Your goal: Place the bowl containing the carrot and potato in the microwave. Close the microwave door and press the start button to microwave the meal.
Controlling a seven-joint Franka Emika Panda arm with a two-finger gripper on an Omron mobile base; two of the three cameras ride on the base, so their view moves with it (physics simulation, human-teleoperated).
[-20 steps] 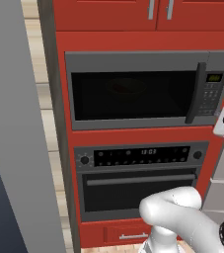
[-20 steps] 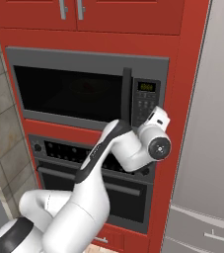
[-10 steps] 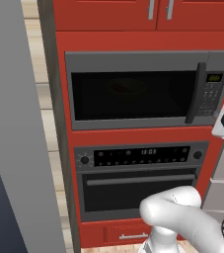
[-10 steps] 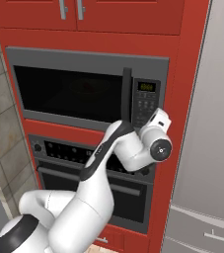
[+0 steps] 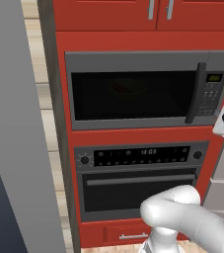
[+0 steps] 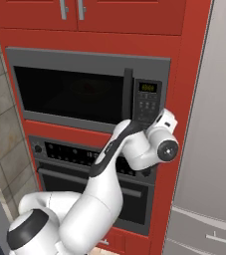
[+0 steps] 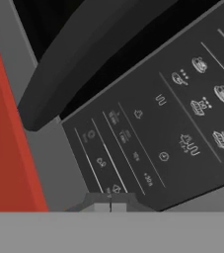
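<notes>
The microwave sits in the red cabinet wall with its door closed. Behind the dark glass a faint round shape, the bowl, shows dimly. The carrot and potato are too dim to make out. My gripper is shut, its tips together against the lower left of the keypad. The dark bar handle runs just beside it. The white hand hovers at the keypad's lower edge.
Below the microwave is an oven with a horizontal bar handle and a control strip. Red cupboard doors hang above. A grey fridge stands to the right and a tall grey panel to the left.
The hand has edged slightly closer to the keypad's lower part. The door stays closed and the gripper stays shut.
</notes>
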